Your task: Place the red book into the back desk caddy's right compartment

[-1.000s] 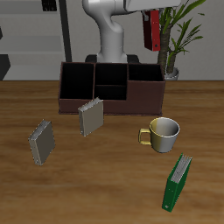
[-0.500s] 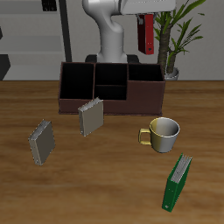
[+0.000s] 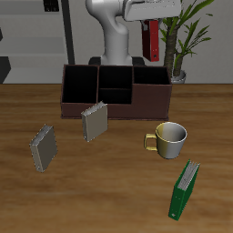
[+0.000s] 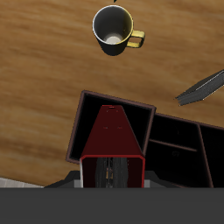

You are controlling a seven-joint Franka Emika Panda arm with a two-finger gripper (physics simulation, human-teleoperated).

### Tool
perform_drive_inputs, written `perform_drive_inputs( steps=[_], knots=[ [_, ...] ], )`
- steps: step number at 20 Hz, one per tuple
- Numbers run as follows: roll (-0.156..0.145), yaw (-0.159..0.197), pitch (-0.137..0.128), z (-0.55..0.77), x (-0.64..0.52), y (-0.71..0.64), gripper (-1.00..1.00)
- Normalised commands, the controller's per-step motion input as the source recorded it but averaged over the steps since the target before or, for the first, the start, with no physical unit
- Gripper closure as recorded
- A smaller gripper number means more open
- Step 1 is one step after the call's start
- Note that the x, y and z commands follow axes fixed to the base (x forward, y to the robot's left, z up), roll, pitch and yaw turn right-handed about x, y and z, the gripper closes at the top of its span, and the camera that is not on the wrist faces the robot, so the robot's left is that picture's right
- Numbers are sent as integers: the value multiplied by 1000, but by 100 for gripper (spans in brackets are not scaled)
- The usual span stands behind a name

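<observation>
1. Exterior view, read from the left: the back desk caddy [image 3: 116, 91] stands far back on the worktop [image 3: 109, 196], long and low, its three black-lined bins side by side. The right compartment [image 3: 151, 93] is the end bin nearest the plant [image 3: 187, 41].

2. Above that end bin hangs the red book [image 3: 155, 38], carried upright with its long axis vertical. The end effector [image 3: 153, 18] is clamped on the book's upper edge, so the book is well off the worktop and clear of the caddy's walls.

3. Wrist view: the red book [image 4: 111, 144] runs straight down from the end effector [image 4: 111, 175], and its lower end shows against the black floor of the right compartment [image 4: 109, 131]. The bin's brown walls frame the book on all sides that can be seen.

4. The relation that matters: the target lies directly below the end effector, and I judge the book's lower edge to sit inside the bin's outline, somewhat toward one side wall rather than centred. A straight descent looks like what is called for, with little or no sideways correction.

5. Nearer the front, the mug [image 3: 169, 138] and the green book [image 3: 186, 189] stand well apart from the caddy, as does one grey book, while the other stands close in front of it; none lies under the book.
</observation>
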Motion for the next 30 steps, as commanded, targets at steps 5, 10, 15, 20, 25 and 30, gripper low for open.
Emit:
perform_drive_inputs(
  steps=[5, 10, 15, 20, 25, 30],
  knots=[
    [-2, 4, 14, -54, 27, -37, 100],
    [3, 1, 30, -167, 67, -23, 100],
    [2, 14, 28, -221, 88, 12, 100],
    [4, -1, 34, -196, 57, 5, 100],
    [14, 3, 31, -172, 48, 47, 100],
    [10, 18, 30, -209, 100, 80, 100]
  ],
)
